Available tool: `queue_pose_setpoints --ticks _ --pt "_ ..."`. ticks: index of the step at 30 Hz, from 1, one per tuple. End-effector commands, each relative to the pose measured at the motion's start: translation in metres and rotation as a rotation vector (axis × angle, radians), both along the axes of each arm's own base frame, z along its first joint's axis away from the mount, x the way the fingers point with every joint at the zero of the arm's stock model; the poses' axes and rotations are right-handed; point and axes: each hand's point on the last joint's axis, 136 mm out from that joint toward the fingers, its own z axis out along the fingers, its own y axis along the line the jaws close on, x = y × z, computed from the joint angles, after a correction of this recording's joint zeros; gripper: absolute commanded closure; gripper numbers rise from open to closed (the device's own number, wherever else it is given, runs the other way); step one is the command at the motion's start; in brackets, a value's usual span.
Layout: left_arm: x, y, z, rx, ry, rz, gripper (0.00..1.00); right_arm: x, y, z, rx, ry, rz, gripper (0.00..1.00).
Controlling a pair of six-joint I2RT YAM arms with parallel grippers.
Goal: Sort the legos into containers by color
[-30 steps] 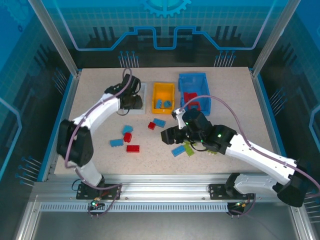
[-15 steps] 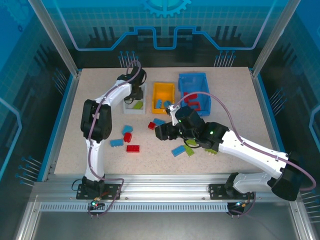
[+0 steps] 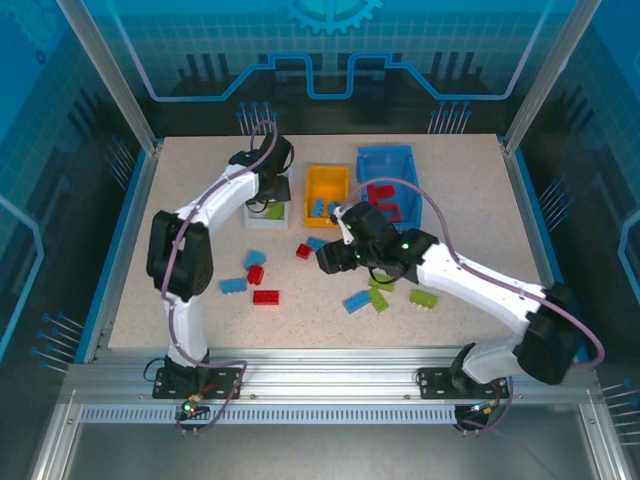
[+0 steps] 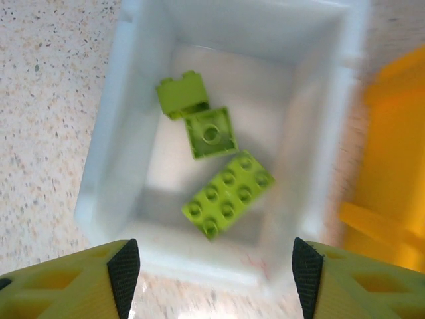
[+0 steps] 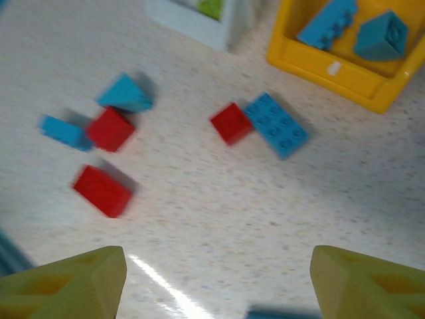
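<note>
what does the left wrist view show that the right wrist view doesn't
Left wrist: the inside of the white bin, with three green bricks on its floor.
Right wrist: red bricks and blue bricks loose on the table, plus two blue pieces in the orange bin.
Both: parts of the white and orange bins, and an open, empty claw, the left claw in one, the right claw in the other.
</note>
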Motion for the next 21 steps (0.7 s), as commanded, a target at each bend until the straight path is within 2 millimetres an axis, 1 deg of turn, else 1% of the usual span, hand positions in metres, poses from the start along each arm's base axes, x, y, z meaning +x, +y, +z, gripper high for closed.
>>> queue_pose_setpoints --ticks 1,4,9,11,15,18,21 --pt "-0.031 -0.020 0.048 -0.132 -0.085 0.005 0.32 0.010 -0.011 -0.033 -0.206 0.025 0.123 0.26" --pt "-0.061 -0.030 0.066 -0.222 -0.125 -0.002 0.30 0.024 -0.006 -0.056 -0.304 0.038 0.173 0.26" --pt "-0.123 -0.039 0.081 -0.384 -0.194 -0.028 0.29 0.049 0.008 -0.083 -0.430 0.044 0.247 0.26" --pt "-0.144 -0.039 0.082 -0.442 -0.210 -0.037 0.29 0.059 0.013 -0.095 -0.467 0.051 0.268 0.26" --pt "-0.183 -0.034 0.077 -0.507 -0.213 -0.041 0.30 0.080 0.018 -0.119 -0.543 0.062 0.278 0.27" --pt "-0.205 -0.031 0.075 -0.534 -0.219 -0.049 0.30 0.091 0.022 -0.129 -0.551 0.071 0.286 0.27" --pt "-0.223 -0.030 0.078 -0.579 -0.232 -0.062 0.30 0.101 0.023 -0.136 -0.583 0.063 0.293 0.27"
